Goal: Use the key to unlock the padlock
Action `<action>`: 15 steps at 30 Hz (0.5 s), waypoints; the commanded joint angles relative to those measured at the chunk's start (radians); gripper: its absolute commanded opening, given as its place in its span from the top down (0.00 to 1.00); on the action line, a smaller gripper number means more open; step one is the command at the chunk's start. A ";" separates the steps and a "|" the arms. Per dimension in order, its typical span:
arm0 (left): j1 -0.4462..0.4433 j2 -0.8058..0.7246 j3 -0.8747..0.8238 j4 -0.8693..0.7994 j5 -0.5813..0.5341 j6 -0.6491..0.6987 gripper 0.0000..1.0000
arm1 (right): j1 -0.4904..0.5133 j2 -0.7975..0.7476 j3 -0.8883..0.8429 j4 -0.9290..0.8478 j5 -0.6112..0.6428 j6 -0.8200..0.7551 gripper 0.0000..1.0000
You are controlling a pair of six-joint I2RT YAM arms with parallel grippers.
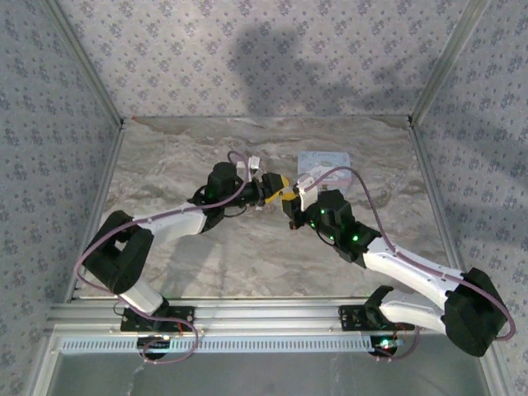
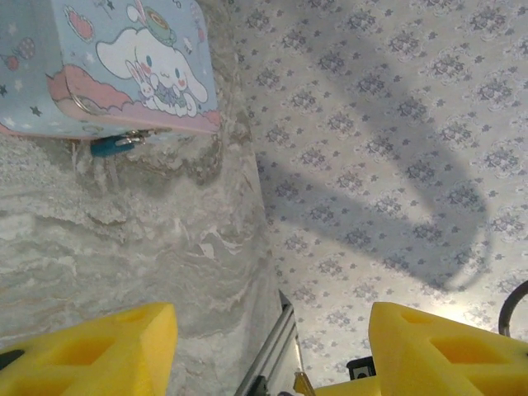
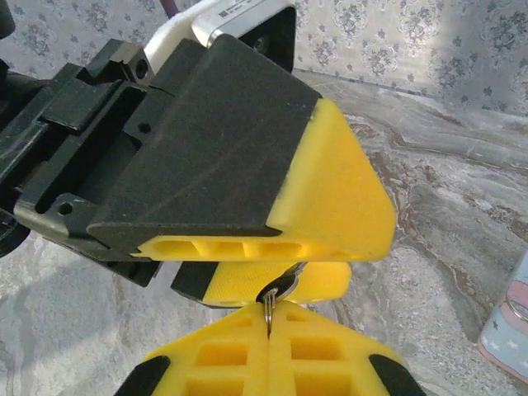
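Observation:
My right gripper [image 3: 271,334] is shut on the thin metal ring of the key [image 3: 280,289], whose dark head sticks up past the yellow fingertips. The left gripper [image 2: 272,338] is open, and its two yellow fingers [image 3: 330,198] straddle the key head from above and below. In the top view both grippers meet at mid-table, the left gripper [image 1: 279,190] against the right gripper [image 1: 293,206]. The tiny blue padlock [image 2: 111,145] hangs at the front edge of the cartoon-printed tin [image 2: 124,66], well beyond the left fingers.
The tin [image 1: 323,162] lies flat on the marble tabletop [image 1: 247,256], just behind the grippers. Its corner shows at the right edge of the right wrist view [image 3: 507,322]. Patterned walls and metal frame rails [image 1: 247,313] enclose the table.

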 commanded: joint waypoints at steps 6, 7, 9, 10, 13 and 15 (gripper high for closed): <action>0.002 0.008 0.024 0.129 0.049 -0.045 0.52 | 0.004 -0.007 -0.015 0.021 -0.010 -0.005 1.00; 0.001 0.006 0.024 0.132 0.049 -0.045 0.55 | 0.004 -0.007 -0.015 0.019 -0.008 -0.005 1.00; 0.001 0.002 0.022 0.133 0.048 -0.040 0.59 | 0.003 -0.007 -0.015 0.016 -0.008 -0.004 1.00; 0.003 -0.002 0.022 0.130 0.048 -0.037 0.61 | 0.003 -0.006 -0.017 0.015 -0.005 -0.001 1.00; 0.005 -0.010 0.016 0.123 0.041 -0.027 0.67 | 0.001 -0.010 -0.020 0.012 -0.002 0.001 1.00; 0.005 -0.015 0.013 0.117 0.037 -0.024 0.72 | 0.000 -0.016 -0.025 0.013 0.001 0.004 1.00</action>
